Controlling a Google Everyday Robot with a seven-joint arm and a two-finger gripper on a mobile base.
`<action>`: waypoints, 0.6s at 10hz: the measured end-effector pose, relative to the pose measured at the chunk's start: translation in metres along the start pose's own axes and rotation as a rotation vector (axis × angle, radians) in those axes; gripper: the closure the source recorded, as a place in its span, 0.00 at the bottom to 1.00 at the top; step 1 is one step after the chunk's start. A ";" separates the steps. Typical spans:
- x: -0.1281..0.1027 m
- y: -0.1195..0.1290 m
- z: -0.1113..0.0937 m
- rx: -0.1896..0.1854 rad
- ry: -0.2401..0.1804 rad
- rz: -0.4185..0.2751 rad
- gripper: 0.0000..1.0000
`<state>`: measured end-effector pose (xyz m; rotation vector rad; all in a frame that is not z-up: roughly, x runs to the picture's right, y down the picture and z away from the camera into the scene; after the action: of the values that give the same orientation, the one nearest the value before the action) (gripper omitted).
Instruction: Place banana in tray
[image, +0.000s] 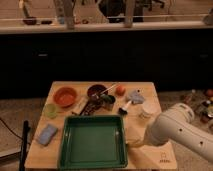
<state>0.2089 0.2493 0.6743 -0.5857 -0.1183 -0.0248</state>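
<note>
— Claw (131, 144)?
— At the tip of the smooth white arm (175, 132), just beside the tray's right rim. Spread or pinching: cannot tell.
— Leftmost?
— Soft blue pad (47, 134), then small green cup, on the pale wooden table (145, 92).
— Tray (92, 120)?
— Square, green, plastic, raised rim, rounded corners.
— Banana (135, 144)?
— Pale yellow sliver at the claw, beside the right rim.
— Writing?
— Small dark mark (162, 160) on the table's right corner; unreadable.

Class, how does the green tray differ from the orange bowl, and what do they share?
The green tray is square and the largest item; the orange bowl is round and far smaller. The tray lies at the front edge, the bowl behind it to the left. Both are open-topped containers. The gripper is by the tray's right rim.
</note>
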 end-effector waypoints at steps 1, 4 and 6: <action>0.006 -0.003 0.002 -0.005 0.007 0.014 0.50; 0.012 -0.009 0.015 -0.025 0.002 0.036 0.23; 0.019 -0.010 0.022 -0.038 0.014 0.051 0.20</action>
<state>0.2255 0.2536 0.6998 -0.6257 -0.0898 0.0184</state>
